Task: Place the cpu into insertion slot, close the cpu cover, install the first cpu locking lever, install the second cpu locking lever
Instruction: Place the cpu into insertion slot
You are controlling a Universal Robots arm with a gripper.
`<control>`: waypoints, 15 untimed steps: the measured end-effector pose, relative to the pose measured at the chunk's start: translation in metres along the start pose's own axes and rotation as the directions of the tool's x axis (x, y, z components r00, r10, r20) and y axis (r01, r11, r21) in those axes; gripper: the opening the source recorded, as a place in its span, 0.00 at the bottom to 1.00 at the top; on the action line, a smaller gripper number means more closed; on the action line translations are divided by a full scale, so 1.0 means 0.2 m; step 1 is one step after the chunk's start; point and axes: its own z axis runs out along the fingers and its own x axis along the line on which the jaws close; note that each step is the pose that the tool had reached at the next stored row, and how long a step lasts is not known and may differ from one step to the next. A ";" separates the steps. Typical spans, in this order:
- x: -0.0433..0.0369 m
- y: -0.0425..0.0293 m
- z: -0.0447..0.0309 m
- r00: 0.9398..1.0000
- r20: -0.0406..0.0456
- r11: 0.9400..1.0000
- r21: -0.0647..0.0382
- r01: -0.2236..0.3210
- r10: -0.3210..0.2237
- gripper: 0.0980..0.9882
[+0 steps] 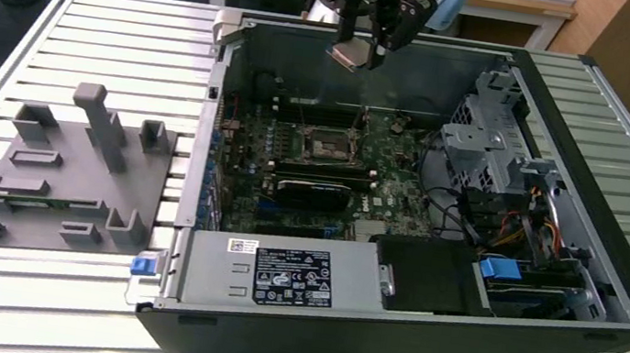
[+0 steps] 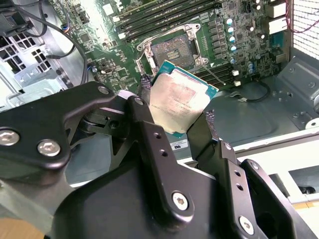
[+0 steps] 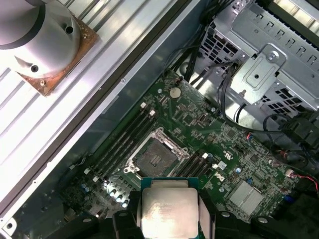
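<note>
My gripper (image 1: 353,55) is shut on the cpu (image 2: 180,102), a flat square chip with a silvery-beige face and a green edge, also seen as the cpu (image 3: 169,212) and the cpu (image 1: 350,56). It hangs over the inside of the open computer case, well above the green motherboard (image 1: 384,172). The insertion slot (image 1: 329,145) lies bare in the middle of the board, a dark square in a silver rim, with nothing in it; it shows too as the insertion slot (image 2: 172,51) and the insertion slot (image 3: 154,159). I cannot make out the cpu cover or the levers apart from the socket frame.
Memory slots (image 3: 122,144) run beside the socket. A black heatsink block (image 1: 313,193) sits nearer the front. The drive cage (image 1: 492,146) with cables fills the exterior view's right of the case. A grey fixture (image 1: 75,171) stands on the slatted table at the exterior view's left.
</note>
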 end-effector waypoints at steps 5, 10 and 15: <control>0.000 0.000 0.000 1.000 0.001 1.000 0.000 -0.009 0.009 0.50; 0.000 0.000 0.000 1.000 0.002 1.000 0.000 -0.018 0.018 0.50; 0.000 0.000 0.000 0.999 0.003 0.999 -0.001 -0.036 0.036 0.50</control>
